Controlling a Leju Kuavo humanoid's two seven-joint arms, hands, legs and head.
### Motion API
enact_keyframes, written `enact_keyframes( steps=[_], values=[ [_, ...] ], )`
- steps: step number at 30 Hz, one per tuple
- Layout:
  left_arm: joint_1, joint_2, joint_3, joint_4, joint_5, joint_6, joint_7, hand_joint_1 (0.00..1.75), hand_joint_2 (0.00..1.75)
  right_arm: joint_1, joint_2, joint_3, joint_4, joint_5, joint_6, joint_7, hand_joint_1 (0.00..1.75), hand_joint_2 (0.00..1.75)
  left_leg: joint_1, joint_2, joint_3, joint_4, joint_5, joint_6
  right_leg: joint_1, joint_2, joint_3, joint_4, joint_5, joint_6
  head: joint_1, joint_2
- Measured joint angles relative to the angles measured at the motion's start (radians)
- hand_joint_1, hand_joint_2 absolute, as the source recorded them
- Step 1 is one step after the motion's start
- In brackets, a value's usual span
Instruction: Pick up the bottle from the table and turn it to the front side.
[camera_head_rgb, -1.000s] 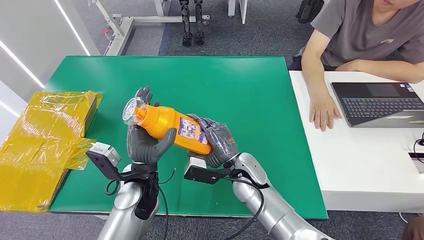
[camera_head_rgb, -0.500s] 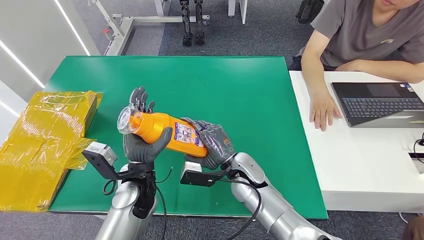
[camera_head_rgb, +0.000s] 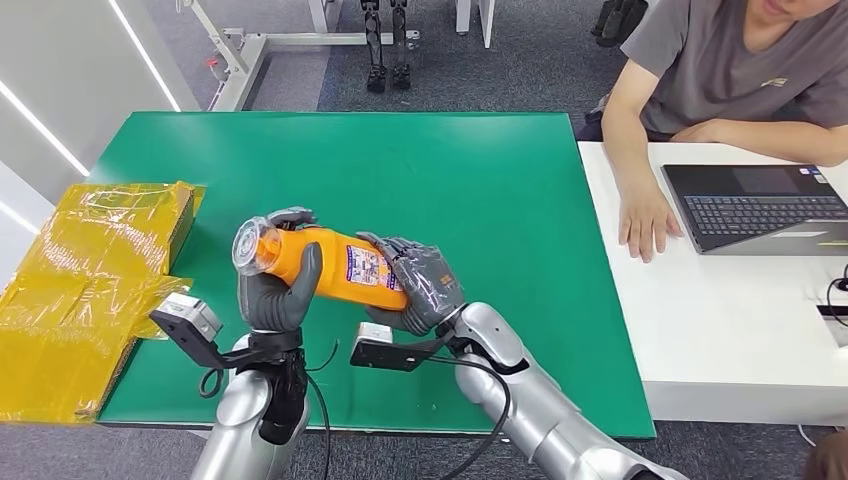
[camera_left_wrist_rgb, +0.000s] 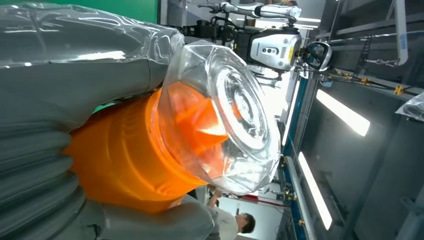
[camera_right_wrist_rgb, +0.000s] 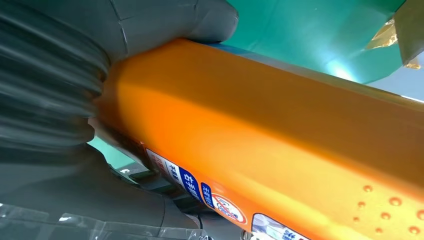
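Yellow wrapped package (camera_head_rgb: 85, 290): lies at the left edge of the head view, partly on the green counter (camera_head_rgb: 480, 180) and overhanging its left side; crinkled yellow film covers it.
Left hand (camera_head_rgb: 272, 290): lower left of centre in the head view, fingers wrapped round the neck end of the bottle, thumb up across the front of it. In the left wrist view the grey fingers (camera_left_wrist_rgb: 75, 75) close around the orange shoulder just behind the cap.
Clear cap (camera_head_rgb: 250, 246): transparent, on the bottle's left end, pointing toward the package. In the left wrist view it shows as a clear dome (camera_left_wrist_rgb: 225, 120) over an orange spout.
Orange bottle (camera_head_rgb: 330, 265): held above the counter in the lower centre of the head view, tilted steeply, cap end left and well above the base. A printed label (camera_head_rgb: 365, 268) with white and blue panels faces up. In the right wrist view the orange side (camera_right_wrist_rgb: 280, 145) runs across the frame with label marks along its lower edge.
Right hand (camera_head_rgb: 420, 285): just right of the label, gripping the base end of the bottle, fingers curled over the top.
Person (camera_head_rgb: 720, 70): upper right, seated, one hand (camera_head_rgb: 645, 220) flat on the white counter (camera_head_rgb: 720, 340).
Laptop (camera_head_rgb: 760, 205): open on the white counter, right edge of frame.
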Motion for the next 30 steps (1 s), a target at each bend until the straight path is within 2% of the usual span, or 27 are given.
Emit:
enact_keyframes(
  steps=[5, 6, 9, 10, 12, 21, 30],
  values=[
    [0.002, -0.004, 0.004, -0.014, -0.008, -0.003, 0.000, 1.75, 1.75, -0.001, 0.007, 0.003, 0.007, 0.015, -0.006, 0.015, 1.75, 1.75, 0.000, 0.000, 0.000, 0.000, 0.000, 0.000, 0.000, 0.000, 0.000, 0.000, 0.000, 0.000, 0.000, 0.000],
    [0.002, -0.005, 0.004, -0.016, -0.012, -0.004, 0.000, 1.75, 1.75, 0.000, 0.009, 0.003, 0.008, 0.014, -0.006, 0.018, 1.64, 1.75, 0.000, 0.000, 0.000, 0.000, 0.000, 0.000, 0.000, 0.000, 0.000, 0.000, 0.000, 0.000, 0.000, 0.000],
    [0.005, -0.009, 0.004, -0.026, -0.025, -0.009, 0.000, 1.75, 1.75, 0.002, 0.012, 0.003, 0.009, 0.007, -0.002, 0.021, 0.38, 1.75, 0.000, 0.000, 0.000, 0.000, 0.000, 0.000, 0.000, 0.000, 0.000, 0.000, 0.000, 0.000, 0.000, 0.000],
    [0.006, -0.009, 0.004, -0.028, -0.030, -0.009, 0.000, 1.75, 1.75, 0.002, 0.012, 0.003, 0.008, 0.003, -0.001, 0.022, 0.04, 1.75, 0.000, 0.000, 0.000, 0.000, 0.000, 0.000, 0.000, 0.000, 0.000, 0.000, 0.000, 0.000, 0.000, 0.000],
    [0.008, -0.010, 0.004, -0.031, -0.038, -0.009, 0.000, 1.75, 1.75, 0.005, 0.012, 0.002, 0.008, -0.006, 0.000, 0.022, 0.00, 1.75, 0.000, 0.000, 0.000, 0.000, 0.000, 0.000, 0.000, 0.000, 0.000, 0.000, 0.000, 0.000, 0.000, 0.000],
    [0.009, -0.007, 0.006, -0.040, -0.044, 0.009, 0.000, 1.75, 1.75, 0.044, 0.012, -0.040, -0.007, -0.115, -0.010, 0.010, 0.00, 1.75, 0.000, 0.000, 0.000, 0.000, 0.000, 0.000, 0.000, 0.000, 0.000, 0.000, 0.000, 0.000, 0.000, 0.000],
    [0.010, -0.006, 0.006, -0.046, -0.046, 0.033, 0.000, 1.75, 1.75, 0.123, 0.011, -0.110, -0.121, -0.286, -0.075, -0.091, 0.00, 1.75, 0.000, 0.000, 0.000, 0.000, 0.000, 0.000, 0.000, 0.000, 0.000, 0.000, 0.000, 0.000, 0.000, 0.000]
  ],
)
